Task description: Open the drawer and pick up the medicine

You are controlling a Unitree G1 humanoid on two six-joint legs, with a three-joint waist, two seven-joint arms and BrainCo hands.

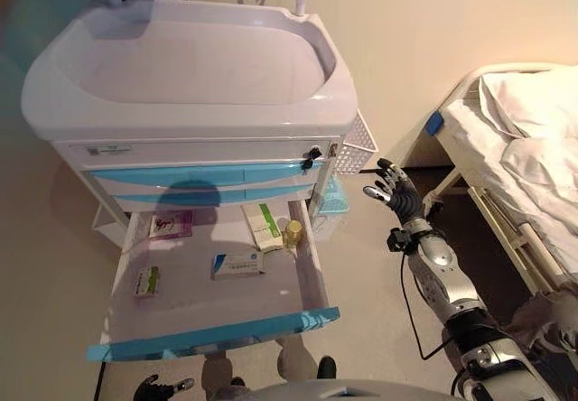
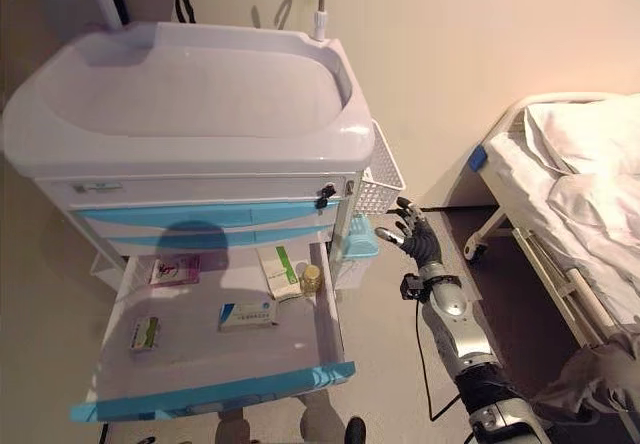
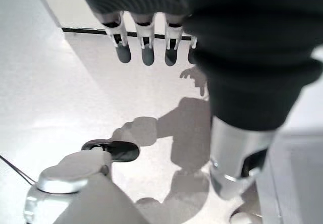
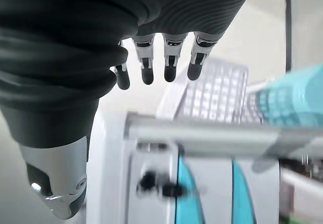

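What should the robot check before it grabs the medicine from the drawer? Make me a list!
1. Drawer pulled out: ok.
2. Medicine in sight: ok. A small bottle stands by the drawer's right wall, with boxes lying flat around it.
3. Right hand empty and open: ok, fingers straight.
4. Right hand over the drawer: not ok, it hangs beside the cart, outside the drawer's right wall.
5. Left hand free: ok, fingers straight, holding nothing, low over the floor.
6. Room around the bottle for fingers: cannot tell, a box lies close beside it.
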